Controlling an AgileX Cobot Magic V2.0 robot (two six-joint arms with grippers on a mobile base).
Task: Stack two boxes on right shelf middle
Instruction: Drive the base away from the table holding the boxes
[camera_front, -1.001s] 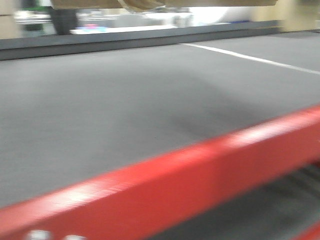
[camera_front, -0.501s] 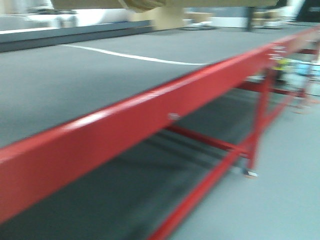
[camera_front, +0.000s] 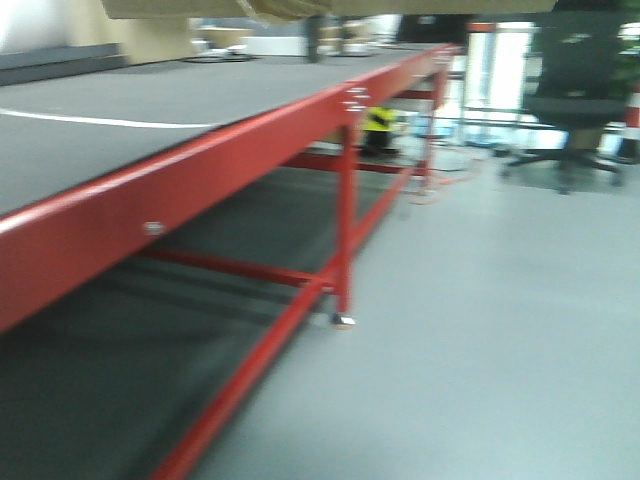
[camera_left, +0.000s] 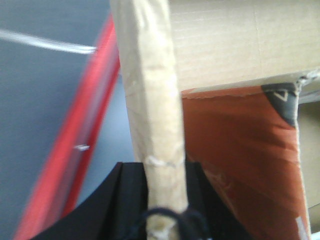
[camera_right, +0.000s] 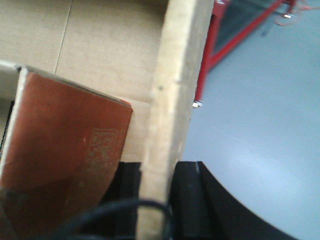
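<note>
My left gripper (camera_left: 162, 172) is shut on the upright edge of a pale cardboard wall (camera_left: 150, 90). Another such cardboard wall (camera_right: 175, 75) is clamped in my right gripper (camera_right: 157, 172), which is also shut. Between the walls lie a plain brown cardboard face (camera_left: 225, 40) (camera_right: 100, 45) and an orange-red printed panel (camera_left: 235, 150) (camera_right: 65, 140). Whether these belong to the two boxes I cannot tell. The cardboard's underside (camera_front: 300, 8) shows along the top of the front view. The right shelf middle is out of view.
A long table with a red frame (camera_front: 200, 165) and black top (camera_front: 120, 100) runs along the left, its legs and cross-braces (camera_front: 345, 230) below. Grey floor (camera_front: 480, 330) spreads to the right. A dark office chair (camera_front: 575, 100) stands far right.
The front view has swung to the right: the table top slid leftwards, and the table's legs, the floor and the chair came into view. The cardboard stays at the top edge.
</note>
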